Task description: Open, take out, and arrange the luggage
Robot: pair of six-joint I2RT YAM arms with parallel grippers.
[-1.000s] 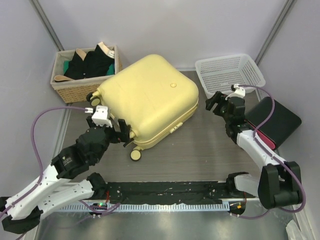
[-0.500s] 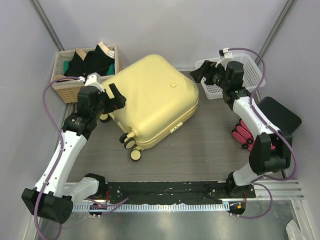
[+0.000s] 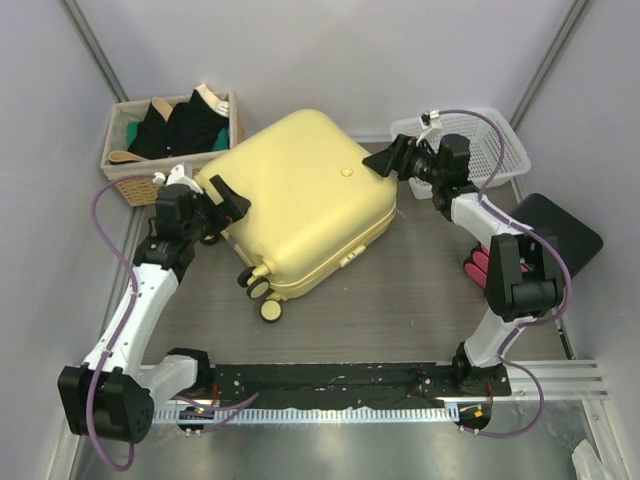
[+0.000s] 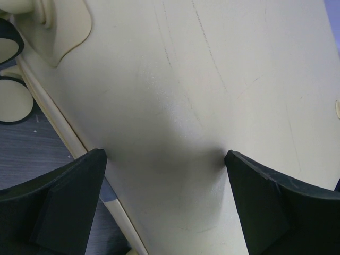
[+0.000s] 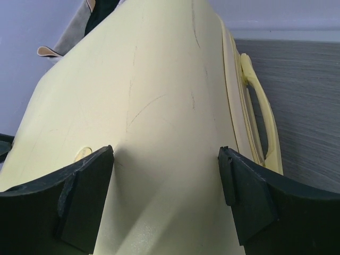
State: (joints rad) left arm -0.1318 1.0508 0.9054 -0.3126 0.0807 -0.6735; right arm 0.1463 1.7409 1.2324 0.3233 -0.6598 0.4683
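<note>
The luggage (image 3: 300, 205), a big pale-yellow hard-shell suitcase, lies flat and closed in the middle of the table, wheels (image 3: 262, 295) toward the near side. My left gripper (image 3: 228, 200) is open at its left edge, the fingers spread over the shell (image 4: 175, 95) close to the wheels (image 4: 10, 98). At the suitcase's far right corner my right gripper (image 3: 390, 160) is open too. Its fingers straddle the shell (image 5: 159, 106), with the side handle (image 5: 260, 117) just to the right. Neither gripper holds anything; contact with the shell is unclear.
A wicker basket (image 3: 125, 175) of dark clothes stands at the back left. A white plastic basket (image 3: 505, 140) sits at the back right. A black box (image 3: 555, 240) with red cylinders (image 3: 483, 268) lies at the right edge.
Both arms have swung in toward the luggage: the left from the near side up to its left edge, the right from beside the black box to its far right corner.
</note>
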